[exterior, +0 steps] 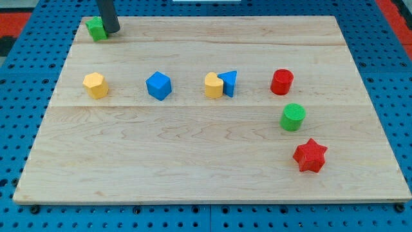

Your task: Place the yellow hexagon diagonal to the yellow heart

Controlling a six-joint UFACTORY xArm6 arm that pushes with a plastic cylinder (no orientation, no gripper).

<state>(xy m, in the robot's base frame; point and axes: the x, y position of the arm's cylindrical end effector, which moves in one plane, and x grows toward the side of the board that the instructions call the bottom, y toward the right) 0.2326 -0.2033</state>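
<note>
The yellow hexagon (95, 85) sits at the view's left on the wooden board (193, 161). The yellow heart (213, 85) sits near the middle, level with the hexagon and touching a blue triangle (229, 82) on its right. A blue cube (158, 86) lies between hexagon and heart. My tip (112, 29) is at the board's top left corner, touching or just beside the right of a green block (96, 29), well above the hexagon.
A red cylinder (282, 82) stands right of the blue triangle. A green cylinder (293, 117) lies below it, and a red star (310, 155) lower still. The board rests on a blue pegboard surface (19, 96).
</note>
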